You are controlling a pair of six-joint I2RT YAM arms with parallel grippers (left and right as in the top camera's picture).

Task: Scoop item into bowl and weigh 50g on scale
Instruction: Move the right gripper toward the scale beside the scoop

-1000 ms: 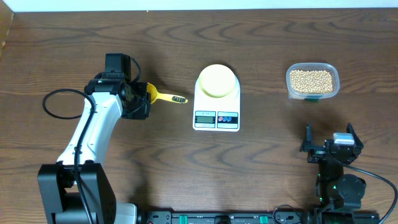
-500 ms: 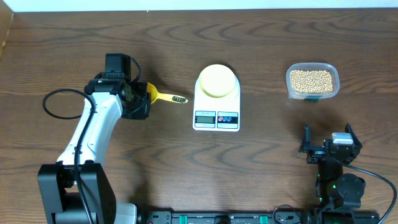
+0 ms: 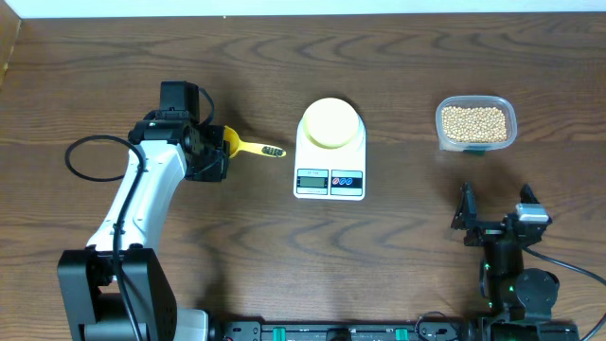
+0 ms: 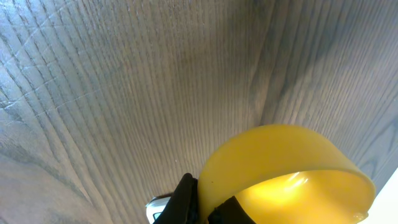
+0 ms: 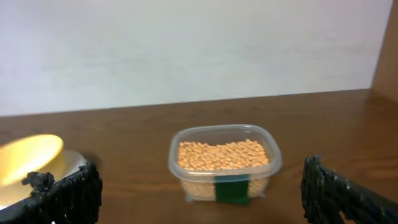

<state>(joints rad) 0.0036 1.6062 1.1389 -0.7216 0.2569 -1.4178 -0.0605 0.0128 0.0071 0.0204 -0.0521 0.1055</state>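
Gripping the scoop [image 3: 248, 146], the left hand [image 3: 216, 152] is clenched; right hand [image 3: 494, 225] released. Next, judged: reach with the right hand for the beans [image 3: 474, 121], well right.

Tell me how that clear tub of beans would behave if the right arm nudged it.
The tub looks like thin clear plastic, so it would probably slide on the smooth wooden table rather than tip, being low and wide. Filled nearly to the rim, the beans could shift, and a sharp push might spill some.
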